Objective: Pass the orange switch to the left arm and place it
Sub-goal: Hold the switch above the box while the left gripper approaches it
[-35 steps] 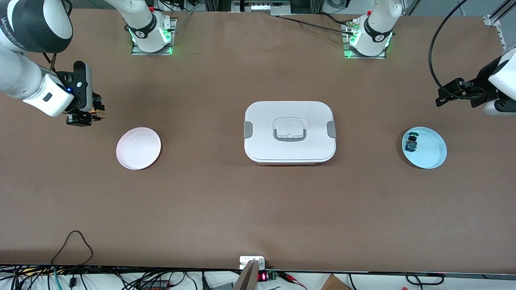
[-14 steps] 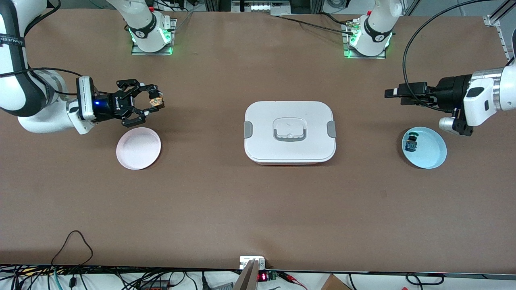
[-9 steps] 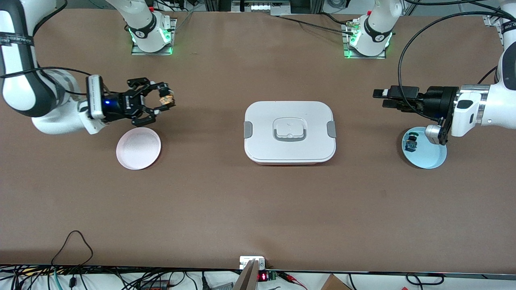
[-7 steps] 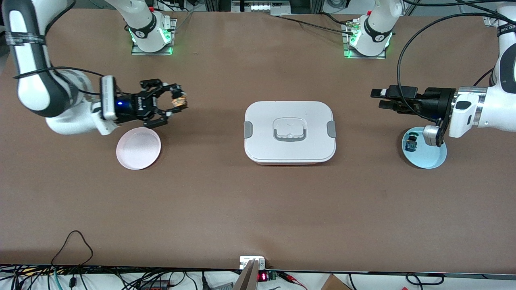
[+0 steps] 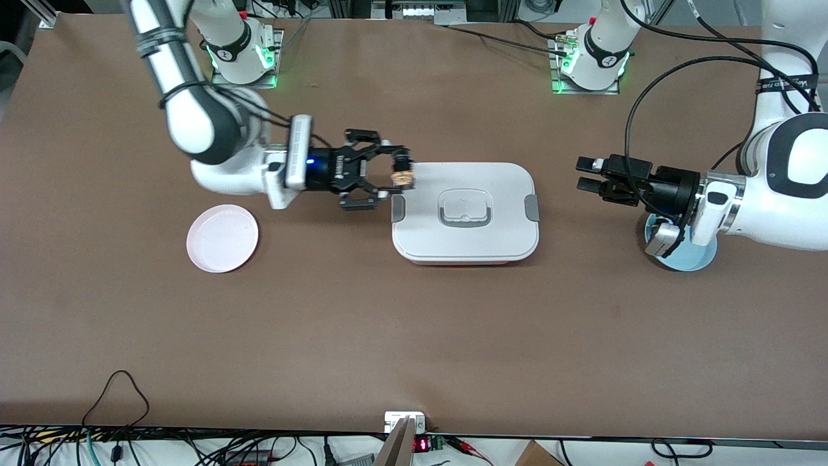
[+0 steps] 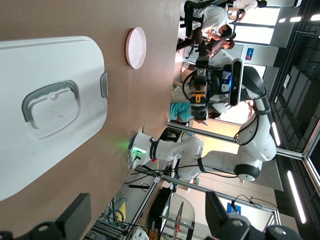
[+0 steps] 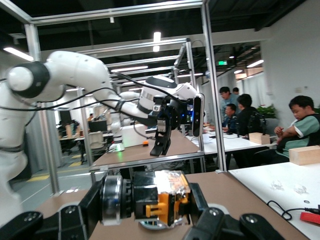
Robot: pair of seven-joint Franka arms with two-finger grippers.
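Observation:
My right gripper (image 5: 396,175) is shut on the orange switch (image 5: 403,175) and holds it in the air over the edge of the white box (image 5: 466,213) at the right arm's end. In the right wrist view the switch (image 7: 165,197) sits between the fingers of that gripper (image 7: 150,202), black cap to one side and orange body to the other. My left gripper (image 5: 585,178) is open and empty, in the air between the box and the blue plate (image 5: 704,256), pointing at the box. In the left wrist view its fingers (image 6: 75,220) stand wide apart, and the box (image 6: 50,115) and the right gripper holding the switch (image 6: 199,95) show farther off.
A pink plate (image 5: 222,238) lies empty toward the right arm's end; it also shows in the left wrist view (image 6: 136,47). The left arm's wrist covers most of the blue plate. Cables hang along the table edge nearest the front camera.
My right gripper has carried the switch from near the pink plate to the box's edge. My left gripper has moved toward the box, and its wrist now covers the blue plate.

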